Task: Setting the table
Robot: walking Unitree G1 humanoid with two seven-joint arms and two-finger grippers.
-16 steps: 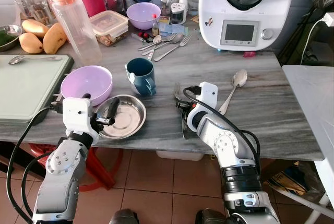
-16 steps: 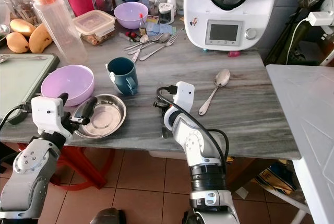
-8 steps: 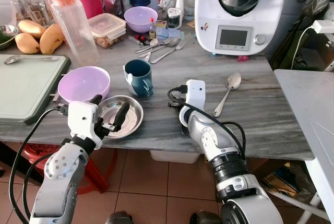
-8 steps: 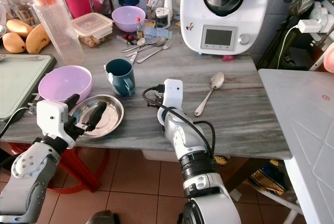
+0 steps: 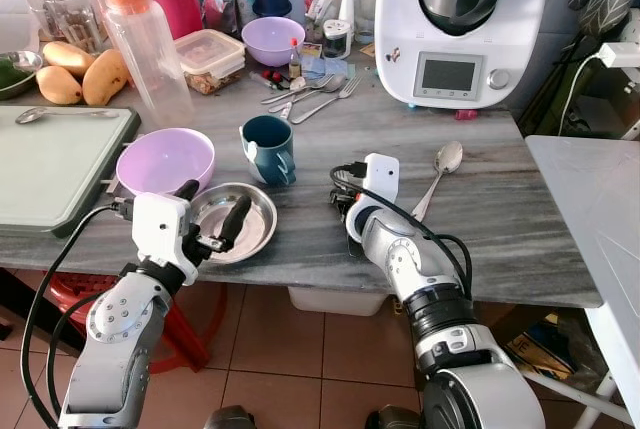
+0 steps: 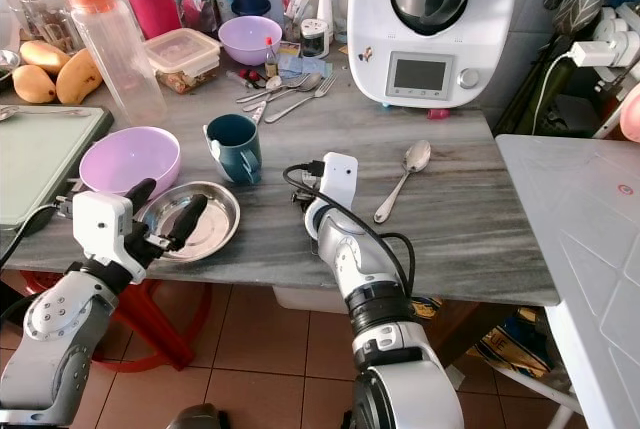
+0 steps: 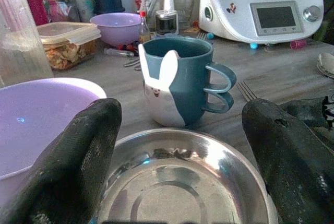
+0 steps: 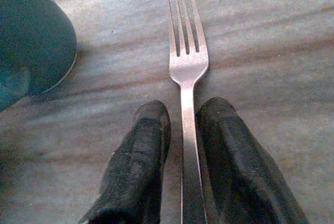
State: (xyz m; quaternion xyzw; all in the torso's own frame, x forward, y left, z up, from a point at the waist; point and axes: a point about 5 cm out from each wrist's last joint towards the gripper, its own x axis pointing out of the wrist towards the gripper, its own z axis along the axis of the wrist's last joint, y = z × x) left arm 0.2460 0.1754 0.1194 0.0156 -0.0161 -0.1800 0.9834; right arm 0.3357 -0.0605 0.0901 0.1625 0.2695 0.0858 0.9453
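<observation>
Nearest, the left gripper (image 5: 212,219) sits at the table's (image 5: 520,209) front edge with its 2 fingers (image 7: 78,156) spread wide either side of the steel plate (image 5: 235,221), not gripping it. Beside it, the right gripper (image 8: 182,145) lies low on the table, its 2 fingers slightly open either side of the handle of the fork (image 8: 185,67), which rests flat, tines pointing away. Just behind the plate stand the purple bowl (image 5: 165,159) and the blue mug (image 5: 270,147). Right of the fork lies 1 spoon (image 5: 440,171). Farther back stands the white kitchen machine (image 5: 460,29).
</observation>
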